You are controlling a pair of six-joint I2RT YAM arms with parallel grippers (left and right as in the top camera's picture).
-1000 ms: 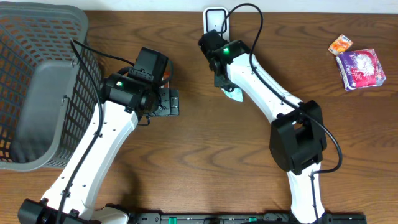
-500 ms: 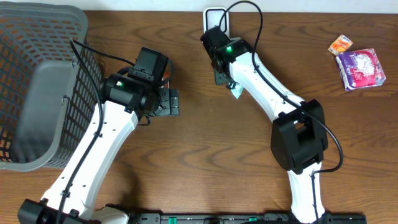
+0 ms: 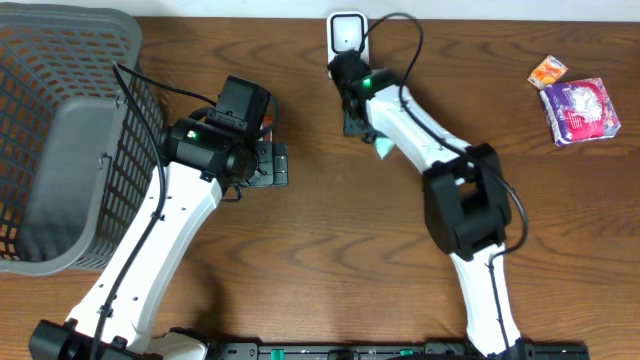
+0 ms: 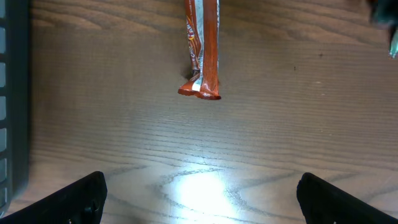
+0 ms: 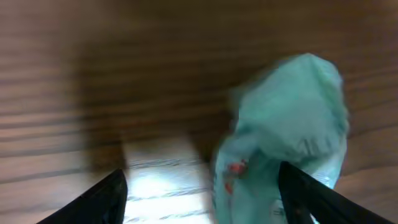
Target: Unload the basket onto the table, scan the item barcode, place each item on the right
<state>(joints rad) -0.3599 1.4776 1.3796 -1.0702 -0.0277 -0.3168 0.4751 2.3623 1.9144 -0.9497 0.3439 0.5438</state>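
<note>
From above, your right end effector (image 3: 367,133) hangs just short of the white scanner (image 3: 346,32), with the teal packet (image 3: 381,150) lying on the bench (image 3: 330,250) right at its tips. Your left end effector (image 3: 278,165) stands wide with nothing in it, and a brown wrapper (image 3: 268,122) lies just beyond its fingers. The grey basket (image 3: 60,130) sits off to its outer side. A purple packet (image 3: 580,108) and a small orange one (image 3: 547,70) lie well apart from both arms.

The left wrist view confirms it: the fingertips (image 4: 81,198) are spread to the frame's corners, and the wrapper (image 4: 202,50) lies ahead on bare wood, untouched.

In the right wrist view, which is blurred, the end effector (image 5: 205,199) has its jaws parted. The packet (image 5: 286,130) rests ahead, towards the right-hand finger and spilling past it, so it does not look gripped.

You seem to be at the pick-up step. Next, centre the jaws on the packet, close, move it aside, away from the scanner, and let go; which face carries the barcode you cannot tell yet.

The wood is smooth and glossy with lamp glare, so a limp packet may slide.
</note>
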